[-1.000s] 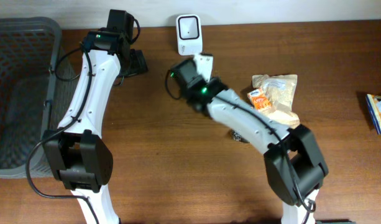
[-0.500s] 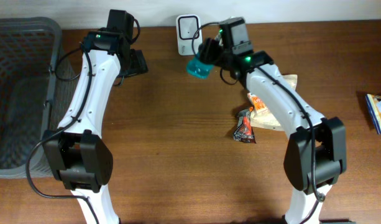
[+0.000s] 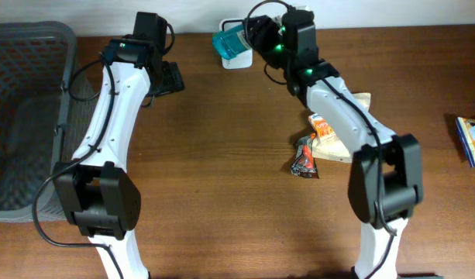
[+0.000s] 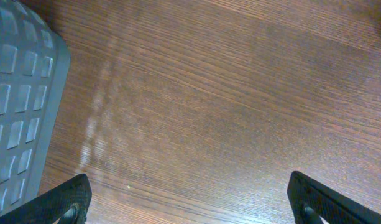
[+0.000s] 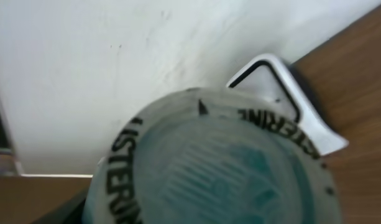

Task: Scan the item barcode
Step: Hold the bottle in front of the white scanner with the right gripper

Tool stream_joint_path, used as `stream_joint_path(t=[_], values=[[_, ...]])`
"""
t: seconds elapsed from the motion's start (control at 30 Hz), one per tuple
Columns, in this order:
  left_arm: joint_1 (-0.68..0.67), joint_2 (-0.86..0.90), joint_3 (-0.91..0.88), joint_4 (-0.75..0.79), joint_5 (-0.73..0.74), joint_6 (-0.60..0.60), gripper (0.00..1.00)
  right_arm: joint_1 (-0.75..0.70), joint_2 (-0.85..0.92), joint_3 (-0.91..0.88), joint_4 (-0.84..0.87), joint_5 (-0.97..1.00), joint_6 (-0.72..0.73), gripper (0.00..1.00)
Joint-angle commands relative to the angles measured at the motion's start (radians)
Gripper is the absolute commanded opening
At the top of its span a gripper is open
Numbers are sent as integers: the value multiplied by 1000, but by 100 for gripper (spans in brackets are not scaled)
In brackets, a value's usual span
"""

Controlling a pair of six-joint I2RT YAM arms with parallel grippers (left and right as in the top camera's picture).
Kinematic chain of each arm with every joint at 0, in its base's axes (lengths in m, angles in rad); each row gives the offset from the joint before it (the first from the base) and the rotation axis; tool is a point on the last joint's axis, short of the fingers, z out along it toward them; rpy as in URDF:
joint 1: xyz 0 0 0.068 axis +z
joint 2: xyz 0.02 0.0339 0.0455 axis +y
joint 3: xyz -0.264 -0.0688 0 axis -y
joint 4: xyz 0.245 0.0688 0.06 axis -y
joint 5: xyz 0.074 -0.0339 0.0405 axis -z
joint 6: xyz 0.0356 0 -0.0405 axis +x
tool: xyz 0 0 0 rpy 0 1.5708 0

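A teal mouthwash bottle is held at the back of the table, right in front of the white barcode scanner, and my right gripper is shut on it. In the right wrist view the bottle's round cap with black lettering fills the lower part of the frame, and the scanner's corner shows just behind it. The right fingers are mostly hidden by the bottle. My left gripper hangs open over bare wood, left of the scanner. Its two fingertips stand far apart with nothing between them.
A grey mesh basket fills the left side, and its rim lies close to the left gripper. Right of centre lie a beige snack bag, an orange packet and a red wrapper. Another packet sits at the right edge.
My right arm has carried the teal bottle back, from in front of the scanner right up to it. The left arm has not moved.
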Motion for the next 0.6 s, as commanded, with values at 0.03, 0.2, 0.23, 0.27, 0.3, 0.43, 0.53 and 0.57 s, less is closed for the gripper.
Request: stream_joint_path(t=[0.03, 0.2, 0.23, 0.27, 0.3, 0.43, 0.53, 0.57], values=[[-5, 16, -1, -1, -3, -13, 99, 2, 74, 44, 115, -61, 270, 63], [-5, 16, -1, -1, -3, -13, 99, 2, 119, 51, 151, -34, 396, 63], [-5, 16, -1, -1, -3, -13, 99, 2, 123, 51, 154, -30, 409, 63], [-5, 16, -1, -1, -3, -13, 99, 2, 130, 51, 159, -27, 424, 63], [-5, 16, -1, -1, -3, -13, 99, 1, 137, 52, 163, -27, 439, 63], [-5, 16, -1, -2, -3, -13, 99, 1, 168, 55, 162, -29, 593, 63], [-5, 16, -1, -1, -3, -13, 99, 0, 177, 55, 162, -27, 668, 63], [-5, 16, -1, -2, -3, -13, 99, 0, 177, 55, 163, -26, 680, 62]])
